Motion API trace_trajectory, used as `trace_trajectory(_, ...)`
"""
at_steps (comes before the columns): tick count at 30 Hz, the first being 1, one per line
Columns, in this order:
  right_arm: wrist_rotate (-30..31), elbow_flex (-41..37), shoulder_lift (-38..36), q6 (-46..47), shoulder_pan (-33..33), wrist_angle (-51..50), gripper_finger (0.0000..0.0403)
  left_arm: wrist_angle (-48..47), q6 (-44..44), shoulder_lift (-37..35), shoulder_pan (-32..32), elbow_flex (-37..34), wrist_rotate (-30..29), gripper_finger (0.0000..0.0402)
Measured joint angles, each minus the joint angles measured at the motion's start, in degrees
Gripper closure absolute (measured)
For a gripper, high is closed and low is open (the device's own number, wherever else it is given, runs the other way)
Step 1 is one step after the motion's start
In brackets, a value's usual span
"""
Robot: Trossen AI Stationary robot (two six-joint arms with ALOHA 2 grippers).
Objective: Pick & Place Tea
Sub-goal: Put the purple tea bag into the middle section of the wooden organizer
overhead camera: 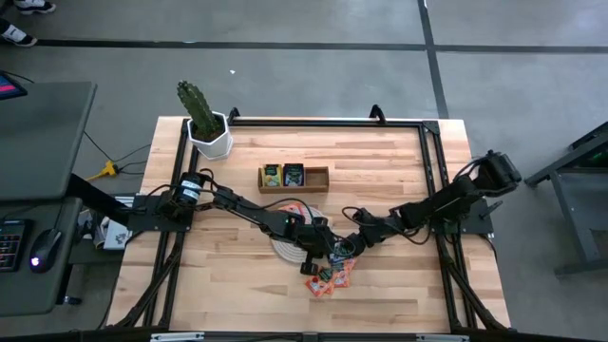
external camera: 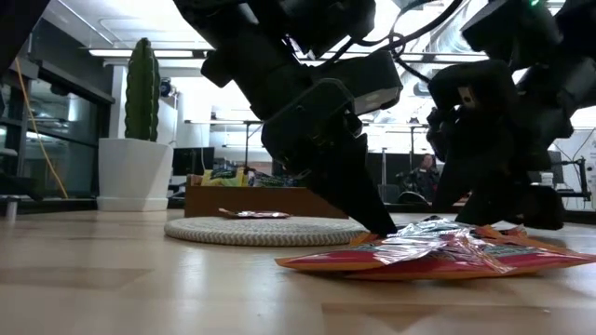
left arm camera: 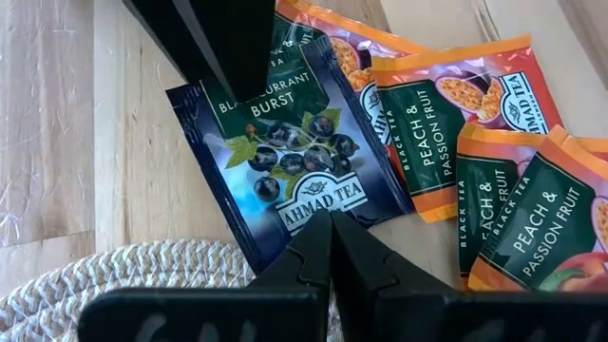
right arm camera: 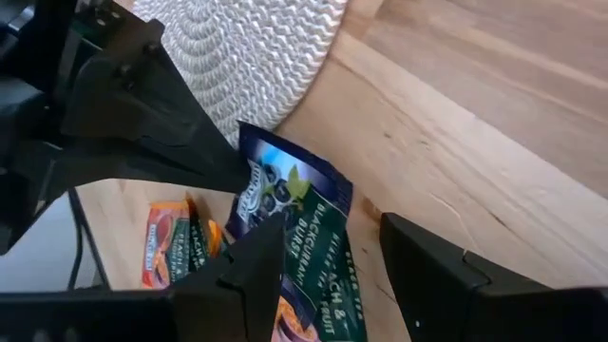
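Note:
A dark blue-black blackcurrant tea sachet point(left arm camera: 294, 161) lies beside the round woven mat point(overhead camera: 282, 249), partly over several orange-red sachets point(left arm camera: 456, 123) piled on the table point(overhead camera: 328, 277). My left gripper point(left arm camera: 328, 228) is shut on this sachet at its mat-side end. My right gripper point(right arm camera: 331, 223) is open at the sachet's opposite end, with one finger point(left arm camera: 218, 47) over that end. The wooden tray point(overhead camera: 318, 177) holds a yellow-green and a dark sachet. My left gripper pinches the dark blue sachet between its two shut fingers at the edge nearest the mat point(left arm camera: 318, 204), coming from above and slanting down. The rest of the sachet rests on the orange sachets. My right gripper: whether its finger touches the sachet's far end point(right arm camera: 309, 237), I cannot tell.
The mat point(right arm camera: 256, 47) lies right beside both grippers, toward the table's left. A potted cactus point(overhead camera: 207, 133) stands at the far left corner and the tray sits behind the mat. Bare wood shows to the left and right of the pile.

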Motion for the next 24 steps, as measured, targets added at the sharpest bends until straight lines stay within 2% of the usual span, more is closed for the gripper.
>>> trace_trajectory(5, -1.52, 0.02, 0.93, -1.16, -1.14, 1.82, 0.0241, -0.01, 0.00, 0.00, 0.00, -0.02, 0.02, 0.0402)
trace_trajectory(8, -1.56, 0.02, 0.95, -1.29, -1.38, 1.51, 0.0261, 0.01, -0.01, 0.00, 0.00, -0.04, 0.02, 0.0402)
trace_trajectory(18, -0.38, -0.03, 1.06, -2.78, -1.38, 1.12, 0.0395, 0.06, -0.02, 0.04, 0.00, -0.04, 0.00, 0.0402)
trace_trajectory(24, -0.12, -0.09, 1.06, -3.92, -1.38, 2.14, 0.0400, 0.76, 0.19, 0.04, 0.18, -0.11, 0.46, 0.0400)
